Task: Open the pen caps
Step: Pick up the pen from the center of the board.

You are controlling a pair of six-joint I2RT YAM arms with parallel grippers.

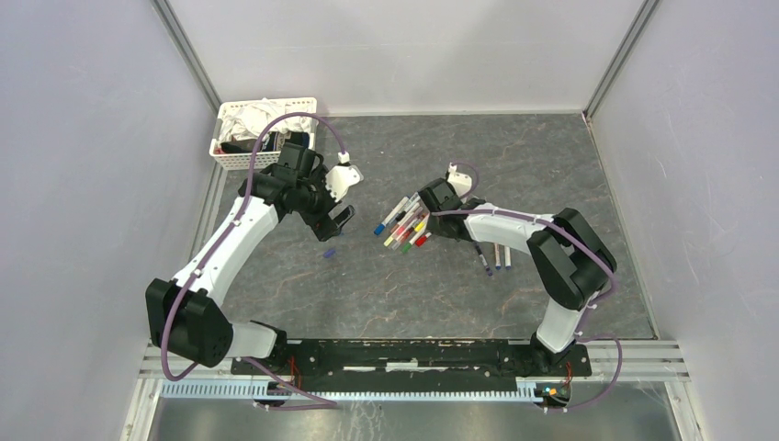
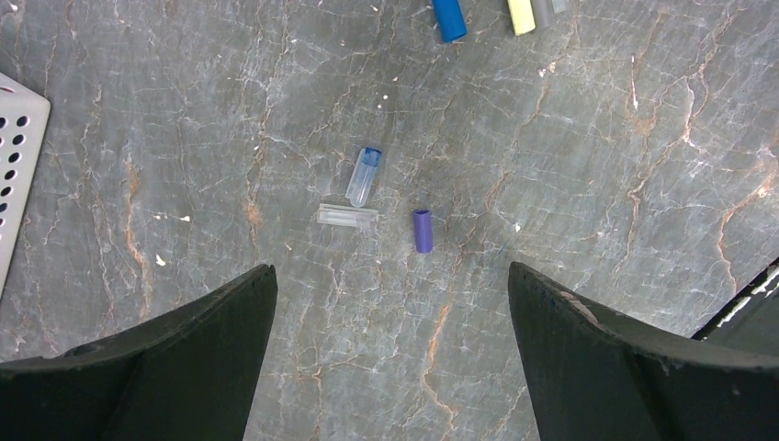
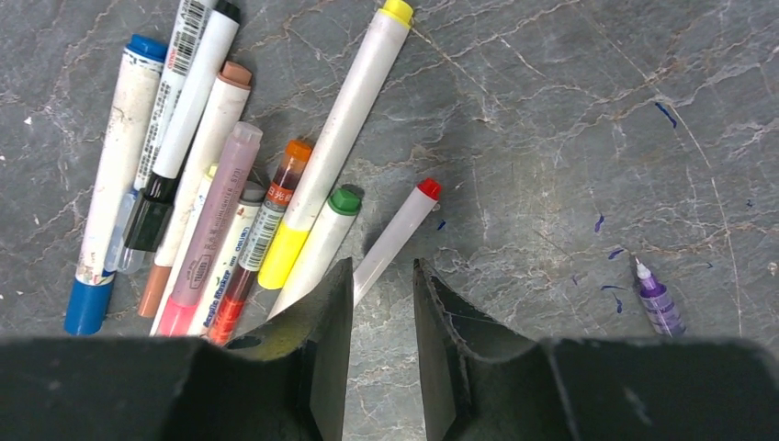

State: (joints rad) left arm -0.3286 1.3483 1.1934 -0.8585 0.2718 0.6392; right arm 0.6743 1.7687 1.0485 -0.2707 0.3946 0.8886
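Several capped pens (image 3: 216, 220) lie in a loose pile (image 1: 404, 225). One slim pen (image 3: 397, 230) has a red cap (image 3: 428, 189), and its capped end runs down to my right gripper (image 3: 382, 266) (image 1: 425, 213). That gripper's jaws stand a narrow gap apart over the table, with the pen's barrel at the left fingertip and nothing clamped. A green cap (image 3: 344, 199) sits just left of it. My left gripper (image 2: 392, 268) (image 1: 342, 220) hangs wide open and empty above loose pen caps: a purple cap (image 2: 423, 230) (image 1: 328, 254), a clear cap (image 2: 347, 215) and a blue-tipped clear cap (image 2: 364, 176).
A white slatted basket (image 1: 230, 161) of cloths stands at the back left, its edge (image 2: 14, 165) showing in the left wrist view. Uncapped pens (image 1: 491, 257) lie right of the pile, one with a purple tip (image 3: 660, 301) among ink marks. Walls enclose three sides.
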